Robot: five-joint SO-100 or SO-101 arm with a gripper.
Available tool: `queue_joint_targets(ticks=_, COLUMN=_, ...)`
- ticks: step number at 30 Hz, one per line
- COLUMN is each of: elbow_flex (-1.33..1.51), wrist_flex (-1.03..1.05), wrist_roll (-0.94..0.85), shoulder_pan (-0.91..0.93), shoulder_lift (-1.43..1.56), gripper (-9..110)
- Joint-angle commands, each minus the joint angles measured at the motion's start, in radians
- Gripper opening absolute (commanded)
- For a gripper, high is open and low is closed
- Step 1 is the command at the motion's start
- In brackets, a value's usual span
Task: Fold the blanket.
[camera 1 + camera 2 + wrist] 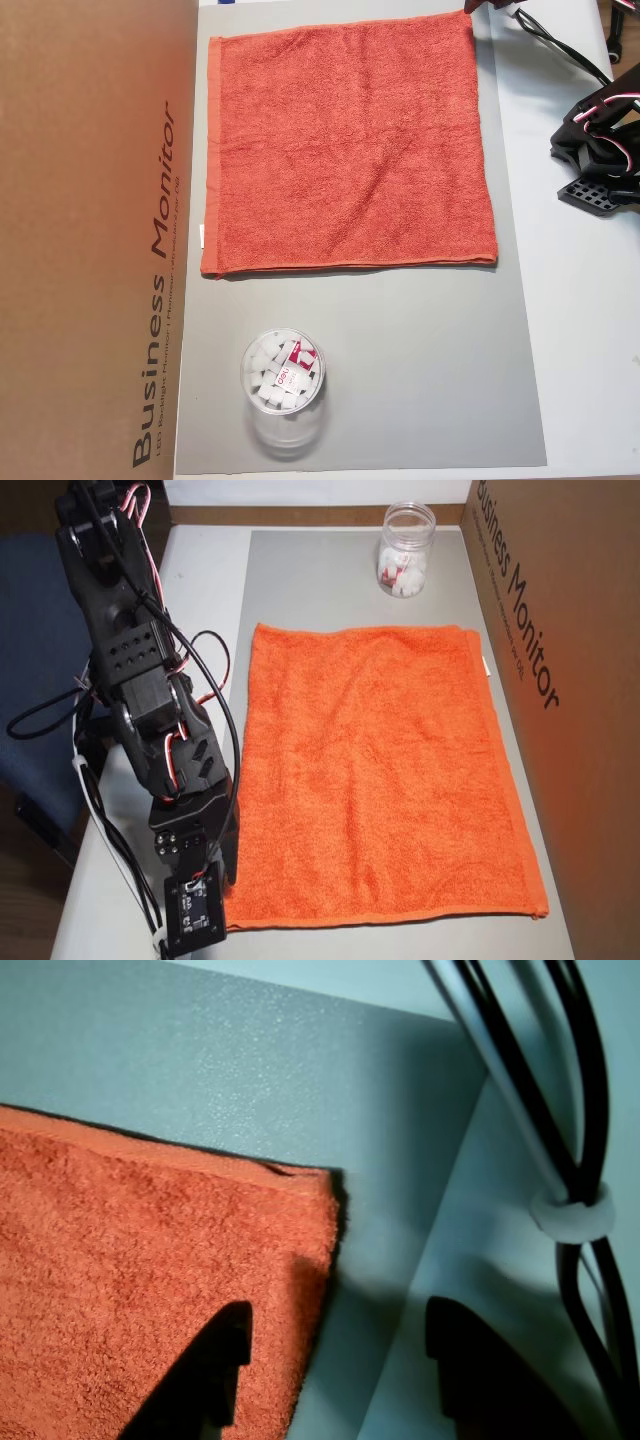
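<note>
The blanket is already folded in half. The orange-red terry-cloth blanket (385, 775) lies flat in two layers on the grey mat (320, 575), the edge away from the box a fold without a hem; its small white tag (202, 236) pokes out on the side nearest the brown cardboard monitor box (90, 240). So a further fold is left, by my reckoning — grip a corner, lift it, carry it across, lay it down.

The black arm (150, 730) reaches down at one near corner of the blanket, at the edge away from the clear plastic cup of white cubes (405, 550). In the wrist view the gripper (335, 1345) has its two dark fingers spread well apart, one finger (205, 1375) over the cloth just inside the corner, the other over the mat's edge and bare white table (500, 1260). They hold nothing — whether the tips touch the cloth I cannot tell. A bundle of black and white cables (560, 1120) runs alongside.
</note>
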Motion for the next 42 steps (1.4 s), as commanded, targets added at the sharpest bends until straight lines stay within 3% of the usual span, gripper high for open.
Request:
queue_joint_targets(ticks=1, elbow_flex=-0.044, wrist_flex=-0.012, wrist_roll=-0.009, shoulder_pan=-0.015, shoulder_lift=-0.005, gripper=18)
queue_joint_targets(ticks=8, elbow_flex=-0.044, wrist_flex=-0.058, wrist_roll=-0.011, shoulder_pan=-0.031, shoulder_lift=-0.044, gripper=18)
queue_joint_targets(ticks=21, elbow_flex=-0.044, wrist_flex=-0.212, wrist_roll=-0.195, shoulder_pan=0.009, shoulder_lift=-0.133, gripper=18)
queue_joint_targets(ticks=42, elbow_flex=0.054, wrist_flex=-0.365, wrist_roll=-0.218, shoulder_pan=-0.028, shoulder_lift=-0.172, gripper=18)
